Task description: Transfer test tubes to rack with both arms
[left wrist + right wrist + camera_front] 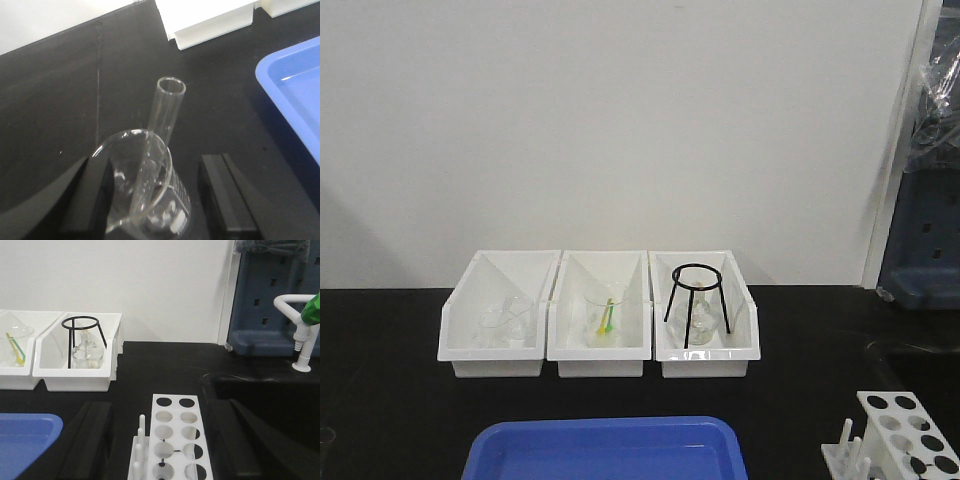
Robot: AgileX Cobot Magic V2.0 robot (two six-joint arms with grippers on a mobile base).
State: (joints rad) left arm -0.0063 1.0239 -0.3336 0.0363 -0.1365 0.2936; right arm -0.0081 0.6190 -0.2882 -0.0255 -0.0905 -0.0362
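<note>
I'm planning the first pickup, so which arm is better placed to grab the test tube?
Left. The test tube leans in a beaker between the fingers of the open left gripper; the right gripper, also open, faces only the rack.

A plain white wall (pixel 620 120) stands behind the black table (pixel 380 380); at far right, a blue-grey perforated panel (pixel 275 300) rises behind a white tap (pixel 301 347), all evenly lit

I'm looking into a lab: the black counter (pixel 380 400) carries white bins (pixel 500 355) holding glass beakers (pixel 506 322) and a wire tripod (pixel 697 300), a test tube rack (pixel 175 435), and a white tap (pixel 300 330) with a green handle.
</note>
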